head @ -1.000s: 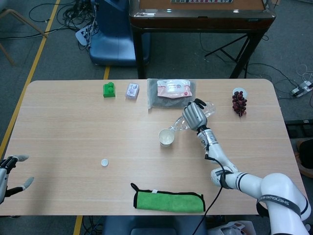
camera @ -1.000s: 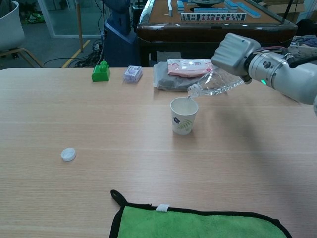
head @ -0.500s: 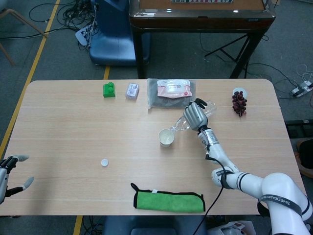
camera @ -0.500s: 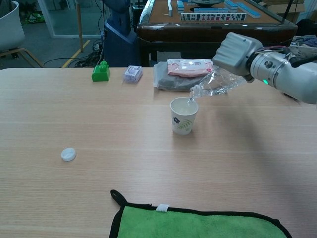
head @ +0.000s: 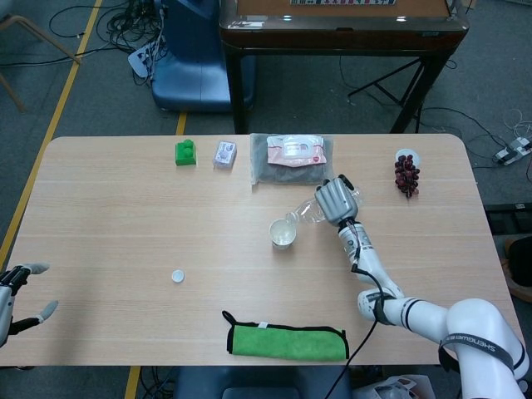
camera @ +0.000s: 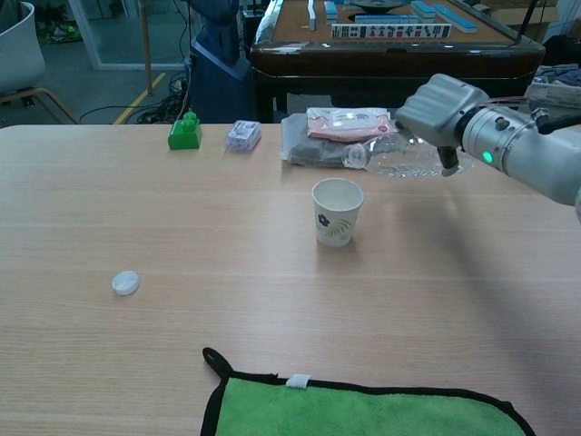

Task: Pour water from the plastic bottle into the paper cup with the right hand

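The white paper cup (camera: 337, 211) with a leaf print stands upright mid-table, also seen from above as the cup (head: 283, 233). My right hand (camera: 442, 109) grips the clear plastic bottle (camera: 395, 156), which lies nearly level in the air above and to the right of the cup, its open mouth pointing left past the rim. In the head view the right hand (head: 333, 199) holds the bottle (head: 306, 214) just right of the cup. The white bottle cap (camera: 125, 282) lies on the table at the left. My left hand (head: 18, 293) hangs open off the table's left front corner.
A green cloth (camera: 363, 407) lies at the front edge. At the back sit a green block (camera: 185, 132), a small packet (camera: 242, 135), a wipes pack on a grey pouch (camera: 340, 124), and dark grapes (head: 406, 174) at the far right.
My right hand has sunk slightly and levelled the bottle; its mouth rose from the cup's rim and now points left above it. The left hand stayed still.
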`<state>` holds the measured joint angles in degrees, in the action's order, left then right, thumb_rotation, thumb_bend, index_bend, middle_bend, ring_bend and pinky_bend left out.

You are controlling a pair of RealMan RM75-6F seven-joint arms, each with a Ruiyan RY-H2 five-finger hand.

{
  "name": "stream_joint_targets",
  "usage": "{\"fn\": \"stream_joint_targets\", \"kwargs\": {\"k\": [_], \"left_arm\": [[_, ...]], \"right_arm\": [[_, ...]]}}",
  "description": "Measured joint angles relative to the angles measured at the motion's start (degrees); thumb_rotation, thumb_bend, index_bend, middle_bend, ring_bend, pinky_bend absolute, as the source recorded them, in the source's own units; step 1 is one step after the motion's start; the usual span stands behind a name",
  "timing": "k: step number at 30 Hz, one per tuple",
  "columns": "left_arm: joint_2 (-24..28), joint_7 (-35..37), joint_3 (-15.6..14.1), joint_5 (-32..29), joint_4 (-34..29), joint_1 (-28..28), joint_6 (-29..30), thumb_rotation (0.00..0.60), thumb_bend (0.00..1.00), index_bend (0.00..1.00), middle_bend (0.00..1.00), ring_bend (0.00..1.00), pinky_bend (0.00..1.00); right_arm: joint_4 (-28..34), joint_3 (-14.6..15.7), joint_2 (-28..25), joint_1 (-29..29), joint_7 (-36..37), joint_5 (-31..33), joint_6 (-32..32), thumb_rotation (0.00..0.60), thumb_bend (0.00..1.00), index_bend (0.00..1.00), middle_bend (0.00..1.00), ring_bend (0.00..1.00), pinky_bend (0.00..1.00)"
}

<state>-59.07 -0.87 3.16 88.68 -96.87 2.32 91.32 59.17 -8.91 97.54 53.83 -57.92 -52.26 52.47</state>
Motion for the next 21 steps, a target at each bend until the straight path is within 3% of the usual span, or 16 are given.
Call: {"fn": "stream_joint_targets", "kwargs": {"k": [8, 21], "left_arm": [[0.0, 0.0, -0.1, 0.4, 0.1, 0.0, 0.1, 0.600, 0.15, 0.34, 0.39, 0.44, 0.61], [-0.6, -1.1, -0.5, 0.7, 0.4, 0.2, -0.6, 0.600, 0.15, 0.34, 0.39, 0.44, 0.61]], "right_arm": [[0.1, -1.8, -0.5, -3.0, 16.4, -2.1, -0.7, 0.600, 0.11, 0.63, 0.66, 0.57, 0.57], [0.3, -2.3, -1.1, -9.3, 47.1, -12.3, 2.2, 0.600, 0.11, 0.63, 0.64, 0.57, 0.57]]}}
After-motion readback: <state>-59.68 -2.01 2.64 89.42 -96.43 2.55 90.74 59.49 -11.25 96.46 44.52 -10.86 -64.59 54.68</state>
